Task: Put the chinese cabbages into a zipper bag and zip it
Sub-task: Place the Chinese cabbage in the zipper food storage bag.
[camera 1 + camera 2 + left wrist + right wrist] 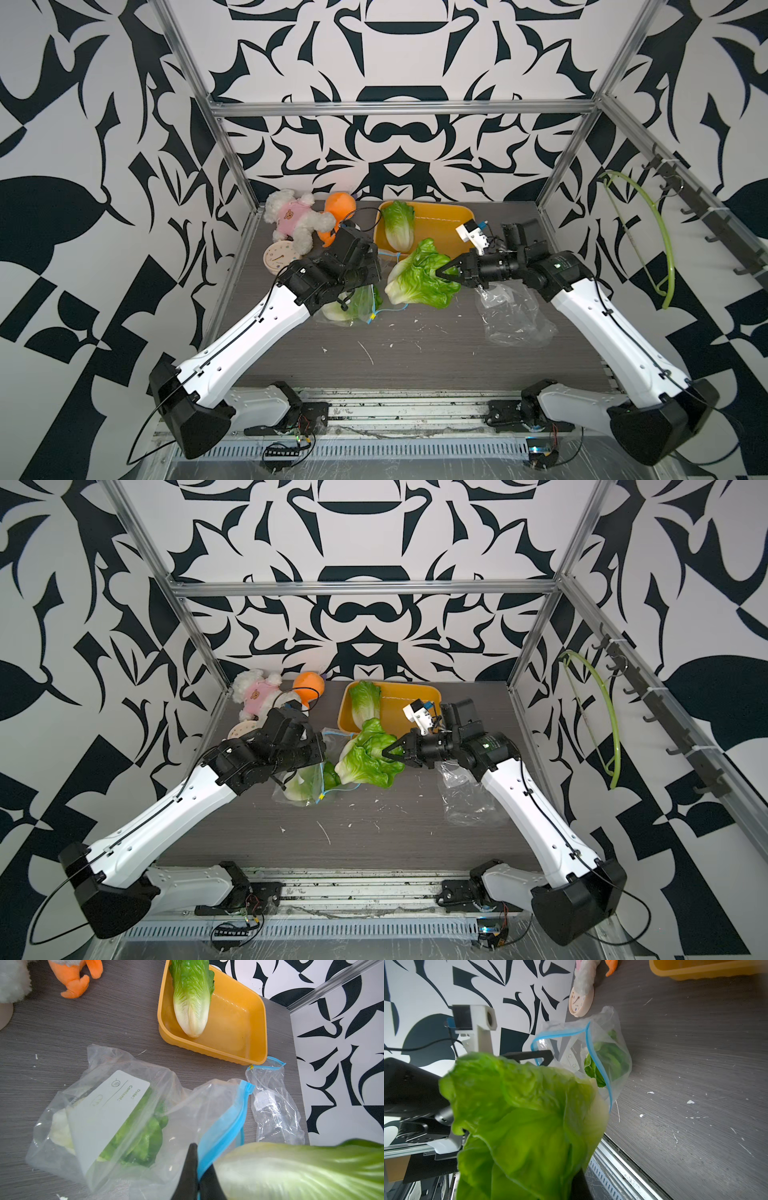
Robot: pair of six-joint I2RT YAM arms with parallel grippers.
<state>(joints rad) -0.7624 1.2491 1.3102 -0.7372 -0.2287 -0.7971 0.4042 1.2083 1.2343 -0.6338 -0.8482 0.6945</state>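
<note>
My right gripper (446, 276) is shut on the leafy top of one chinese cabbage (415, 278) (519, 1115), held above the table, its pale base (301, 1172) turned toward the bag's mouth. The clear zipper bag (353, 307) (145, 1105) with a blue zip strip lies under my left wrist. Inside it is a second cabbage (141, 1142) (608, 1059). My left gripper (198, 1169) is shut on the bag's blue rim and holds the mouth up. A third cabbage (398, 226) (192, 995) lies in the yellow tray (440, 220).
A crumpled empty plastic bag (515, 316) (272, 1105) lies under my right arm. At the back left sit a white plush bear (293, 222), an orange plush toy (338, 210) and a small round clock (278, 257). A green hoop (660, 249) hangs on the right wall.
</note>
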